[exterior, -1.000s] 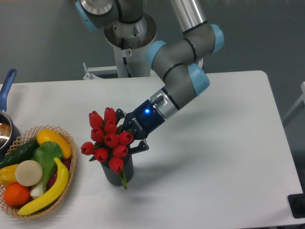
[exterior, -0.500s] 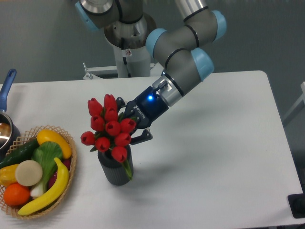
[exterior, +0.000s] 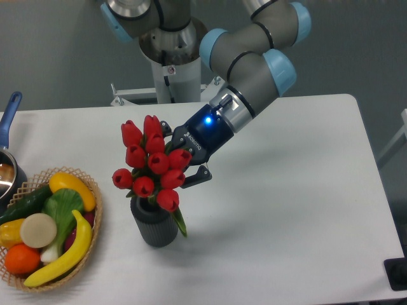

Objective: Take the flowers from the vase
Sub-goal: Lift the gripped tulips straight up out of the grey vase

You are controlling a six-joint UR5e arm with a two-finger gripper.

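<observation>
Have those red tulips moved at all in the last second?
Yes. The flowers have gone up. Against the vase, which stays on the table, more of its ribbed side and mouth now shows below the buds, with the gripper closed around them.

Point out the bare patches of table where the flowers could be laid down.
The widest bare stretch of the table runs right of the vase to the right edge. A narrower strip lies behind the wicker basket. The left side is crowded: basket, pot, vase, with the end effector and flowers overhead.
</observation>
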